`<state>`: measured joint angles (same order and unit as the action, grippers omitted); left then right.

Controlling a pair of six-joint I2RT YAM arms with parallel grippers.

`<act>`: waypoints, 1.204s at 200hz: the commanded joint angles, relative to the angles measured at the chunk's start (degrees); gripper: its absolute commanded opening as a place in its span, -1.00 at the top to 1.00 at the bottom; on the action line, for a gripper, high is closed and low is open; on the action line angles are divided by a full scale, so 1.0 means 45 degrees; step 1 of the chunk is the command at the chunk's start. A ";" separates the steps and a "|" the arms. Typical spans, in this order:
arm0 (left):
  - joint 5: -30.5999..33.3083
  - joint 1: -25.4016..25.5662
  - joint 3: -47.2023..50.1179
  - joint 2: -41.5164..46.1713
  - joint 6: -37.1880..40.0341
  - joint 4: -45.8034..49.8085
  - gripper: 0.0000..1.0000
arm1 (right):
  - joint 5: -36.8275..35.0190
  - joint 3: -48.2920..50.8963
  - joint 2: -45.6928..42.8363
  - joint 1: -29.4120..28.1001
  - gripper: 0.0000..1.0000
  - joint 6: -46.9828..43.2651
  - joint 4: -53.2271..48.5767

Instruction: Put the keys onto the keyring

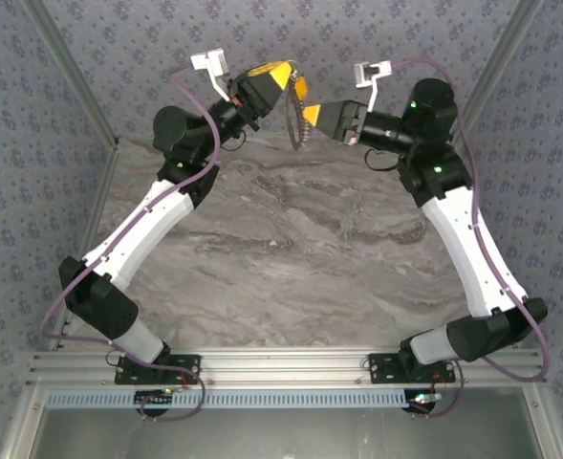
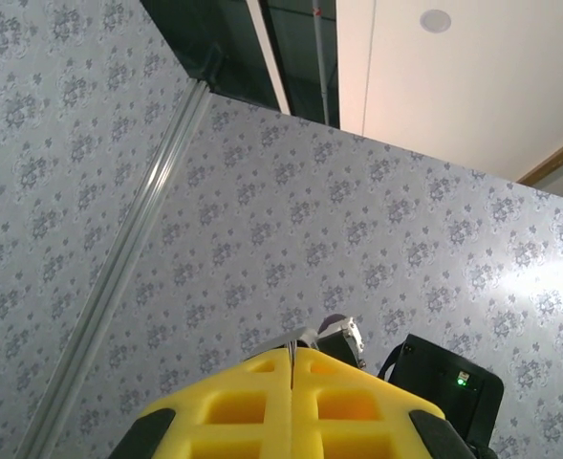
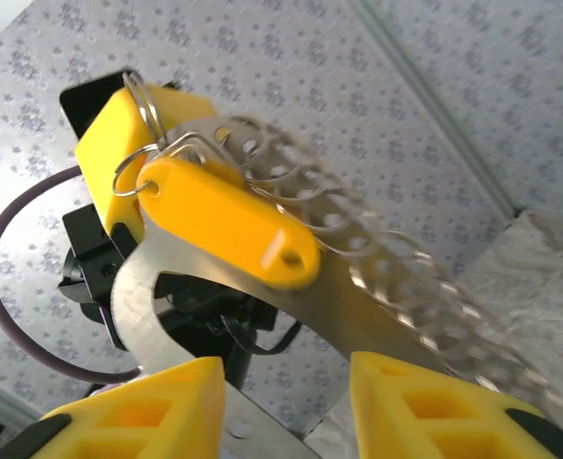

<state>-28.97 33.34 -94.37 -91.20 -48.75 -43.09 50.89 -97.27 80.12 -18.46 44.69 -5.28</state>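
High at the back of the table, my left gripper (image 1: 283, 81) is shut on the keyring (image 3: 143, 96), a thin silvery wire loop. In the left wrist view its yellow fingers (image 2: 262, 402) press together with a sliver of the keyring (image 2: 291, 342) poking out between them. A yellow-orange plastic tag hangs from a small loop on it. Behind the tag is a curved flat silver strip and a blurred row of loops. My right gripper (image 3: 286, 392) is open just below the tag, with nothing between its fingers. From above, the right gripper (image 1: 308, 117) sits beside the hanging keyring (image 1: 289, 122).
Both arms reach up over the far end of the grey marble table (image 1: 281, 249). Patterned grey walls (image 1: 32, 143) close in the left, right and back. An aluminium rail (image 1: 281, 368) carries the arm bases at the near edge.
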 commanded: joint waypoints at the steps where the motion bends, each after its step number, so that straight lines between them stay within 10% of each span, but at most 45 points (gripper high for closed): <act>1: 0.0168 -0.0027 -0.0084 0.0319 -0.0302 -0.1161 1.00 | 0.0137 0.0229 -0.1140 0.0709 0.11 0.0220 0.0238; 241: -0.0261 -0.0014 -0.0279 0.0267 -0.0524 -0.0923 1.00 | -0.0421 -0.5450 0.3059 -0.0700 0.08 0.0432 0.0590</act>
<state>-29.32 33.34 -94.37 -91.20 -51.11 -43.99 47.83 -119.85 93.17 -21.17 47.29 -2.85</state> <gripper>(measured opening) 0.038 0.473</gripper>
